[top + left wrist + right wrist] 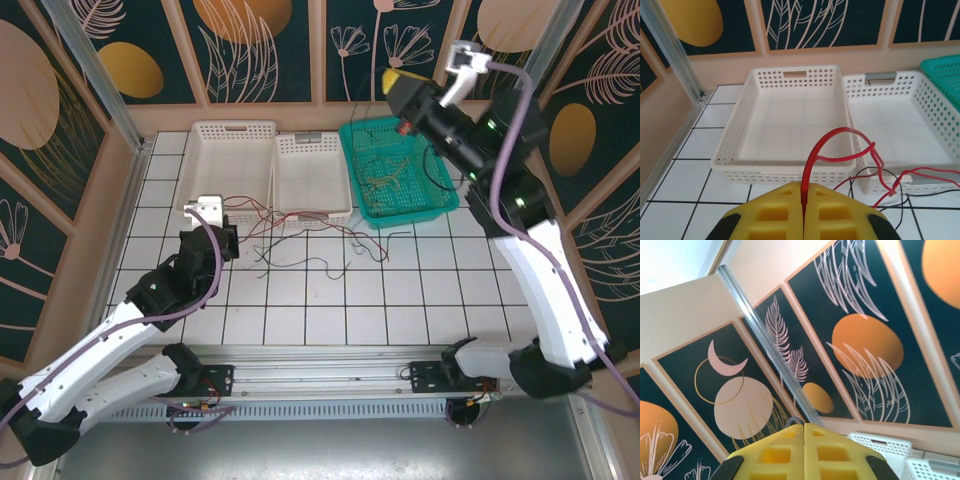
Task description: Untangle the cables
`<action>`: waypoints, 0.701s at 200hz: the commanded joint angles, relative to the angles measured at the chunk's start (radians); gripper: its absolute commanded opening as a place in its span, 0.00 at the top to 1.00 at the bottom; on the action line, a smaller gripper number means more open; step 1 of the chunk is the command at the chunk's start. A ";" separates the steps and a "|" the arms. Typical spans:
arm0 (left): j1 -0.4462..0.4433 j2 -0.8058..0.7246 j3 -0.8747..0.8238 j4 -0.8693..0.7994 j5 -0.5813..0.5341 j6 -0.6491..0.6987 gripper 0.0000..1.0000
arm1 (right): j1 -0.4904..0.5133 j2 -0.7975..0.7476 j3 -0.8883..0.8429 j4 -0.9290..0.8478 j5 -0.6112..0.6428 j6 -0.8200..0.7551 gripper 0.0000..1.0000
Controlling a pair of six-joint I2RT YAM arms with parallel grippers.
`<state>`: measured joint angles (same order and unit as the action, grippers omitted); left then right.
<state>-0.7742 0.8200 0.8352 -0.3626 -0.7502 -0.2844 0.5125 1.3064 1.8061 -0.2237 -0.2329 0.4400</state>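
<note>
Snag risk here
Left gripper pinches the red cable, right gripper pressed together; hard tug probably tightens the tangle.

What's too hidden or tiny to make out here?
- Top view: which of the cables crosses over which; strands too thin.
- Left wrist view: the end of the red cable, hidden between the fingers of the left hand.
- Right wrist view: whether the right hand pinches a strand; too fine to see.
</note>
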 commanded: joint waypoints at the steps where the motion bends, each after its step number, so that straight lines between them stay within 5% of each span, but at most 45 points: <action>1: 0.004 -0.024 -0.018 0.054 0.048 0.026 1.00 | 0.009 0.127 0.112 -0.032 -0.078 -0.033 1.00; 80: 0.003 -0.045 -0.026 0.052 0.065 0.031 1.00 | 0.006 0.558 0.464 -0.149 -0.106 -0.125 1.00; 140: 0.005 -0.056 -0.031 0.051 0.072 0.035 1.00 | -0.015 0.723 0.314 -0.108 -0.085 -0.123 1.00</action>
<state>-0.7742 0.7784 0.8108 -0.3408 -0.6857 -0.2626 0.5083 2.0014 2.2036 -0.3553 -0.3229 0.3199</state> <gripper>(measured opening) 0.040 0.042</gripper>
